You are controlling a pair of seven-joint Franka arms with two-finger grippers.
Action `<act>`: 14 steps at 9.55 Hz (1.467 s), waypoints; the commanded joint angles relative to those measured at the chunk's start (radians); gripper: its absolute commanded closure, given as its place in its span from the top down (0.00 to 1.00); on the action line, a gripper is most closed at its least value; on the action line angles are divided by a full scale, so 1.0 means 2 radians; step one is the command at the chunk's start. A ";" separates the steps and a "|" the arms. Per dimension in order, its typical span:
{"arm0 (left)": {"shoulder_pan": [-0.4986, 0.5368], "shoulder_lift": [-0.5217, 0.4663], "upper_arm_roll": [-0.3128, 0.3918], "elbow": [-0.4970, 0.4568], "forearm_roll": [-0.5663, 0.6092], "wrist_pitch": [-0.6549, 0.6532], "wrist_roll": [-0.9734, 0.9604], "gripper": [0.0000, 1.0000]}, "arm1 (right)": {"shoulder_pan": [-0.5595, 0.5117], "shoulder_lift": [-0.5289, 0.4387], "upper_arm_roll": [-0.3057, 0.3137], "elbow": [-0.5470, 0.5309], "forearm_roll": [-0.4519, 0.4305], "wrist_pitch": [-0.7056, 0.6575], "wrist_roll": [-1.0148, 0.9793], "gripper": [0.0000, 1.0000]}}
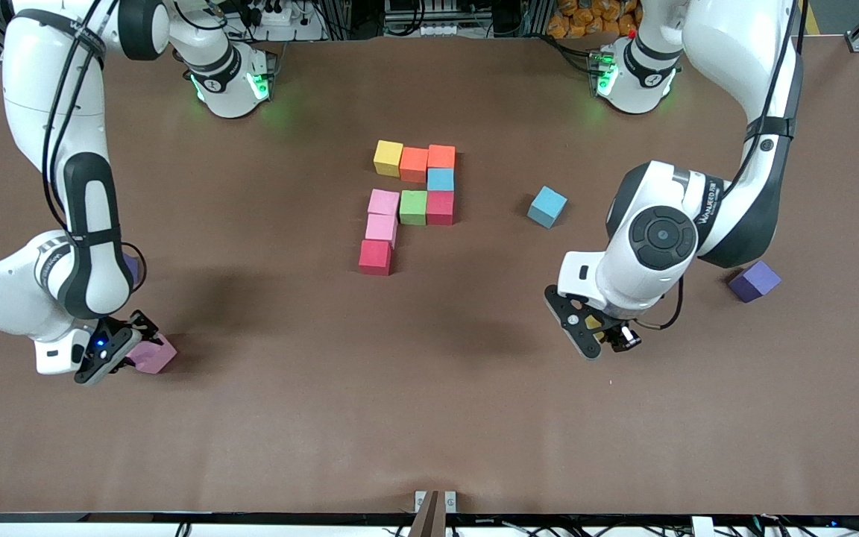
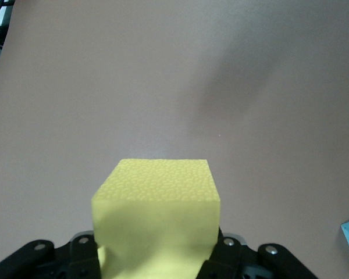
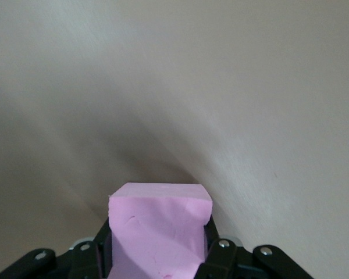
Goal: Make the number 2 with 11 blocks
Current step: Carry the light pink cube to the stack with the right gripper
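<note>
The blocks [image 1: 413,195] sit just above the centre of the front frame as an unfinished figure of nine cubes set edge to edge. A yellow cube [image 1: 388,157] and two orange cubes [image 1: 427,160] make the top row. A light blue cube [image 1: 441,179] sits under the orange one at the row's end. Lower come a pink cube [image 1: 383,202], a green cube [image 1: 413,207] and a red cube [image 1: 440,207] in one row. A second pink cube [image 1: 381,228] and a second red cube [image 1: 375,257] run down from the first pink one.

The left gripper [image 1: 599,333] hangs at the lower right of the front frame, over bare table [image 1: 429,403]. Its fingers are closed against the sides of a yellow block [image 2: 157,215], which fills the lower middle of the left wrist frame.

The right gripper [image 1: 112,350] is at the lower left of the front frame, low over the table. Its fingers are pressed to the sides of a pink block [image 3: 160,229]; in the front frame the block shows just beside the gripper.

A loose blue cube [image 1: 546,206] lies right of centre, well apart from the figure. A purple cube [image 1: 754,281] lies at the right edge, just beside the left arm.
</note>
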 commanded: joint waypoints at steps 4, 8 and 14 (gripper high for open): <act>0.011 -0.027 0.004 -0.007 0.002 -0.039 0.002 0.00 | 0.015 -0.001 0.073 0.074 -0.042 -0.061 0.043 0.02; 0.026 -0.044 0.004 -0.008 0.004 -0.074 0.004 0.00 | 0.096 -0.025 0.089 0.110 -0.100 -0.158 0.199 0.03; 0.043 -0.071 0.005 -0.011 0.026 -0.122 0.005 0.00 | 0.247 -0.044 0.062 0.099 -0.110 -0.171 0.281 0.07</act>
